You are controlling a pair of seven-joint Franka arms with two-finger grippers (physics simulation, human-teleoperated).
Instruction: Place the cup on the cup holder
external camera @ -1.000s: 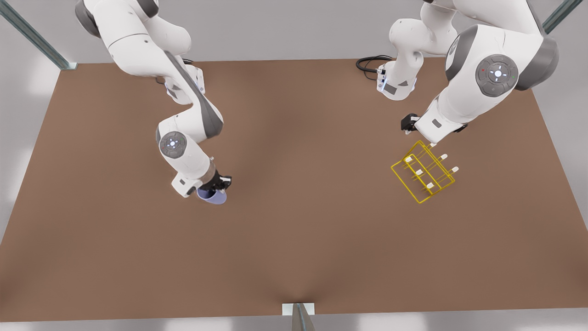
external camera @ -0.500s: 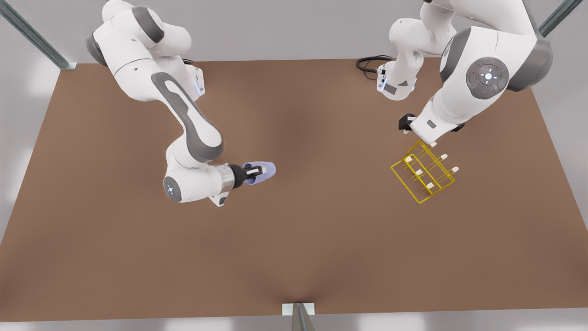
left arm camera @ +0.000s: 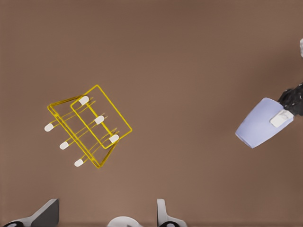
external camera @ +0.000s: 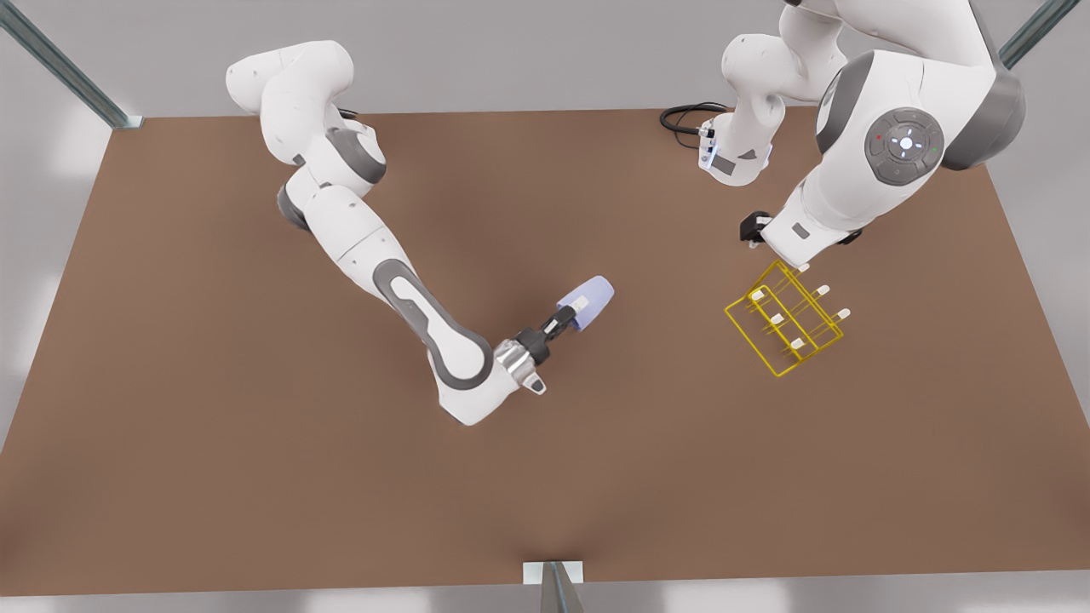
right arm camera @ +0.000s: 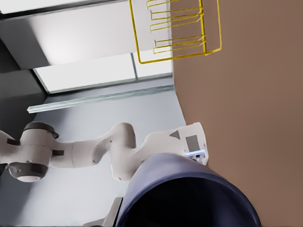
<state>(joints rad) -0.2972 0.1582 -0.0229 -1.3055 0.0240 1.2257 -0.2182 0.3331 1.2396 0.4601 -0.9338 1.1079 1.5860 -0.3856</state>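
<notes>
The cup (external camera: pixel 589 300) is held in the right gripper (external camera: pixel 569 317), above the middle of the brown table (external camera: pixel 213 443), with the fingers clamped on its rim end. It is carried on its side: the long axis runs roughly level, and the closed base is aimed up and toward the front view's right, toward the cup holder (external camera: pixel 785 319). The open mouth is turned back toward the wrist, and in the right wrist view the dark interior of the cup (right arm camera: pixel 189 194) is seen close up, with the yellow cup holder (right arm camera: pixel 175 30) farther off. The holder is seen well apart from the cup, its white-tipped pegs slanted. The left gripper (external camera: pixel 753 230) is held just beside the holder's far edge; whether its jaws are open or closed cannot be told. In the left wrist view, the holder (left arm camera: pixel 90 125) and the cup (left arm camera: pixel 260 123) are both visible.
</notes>
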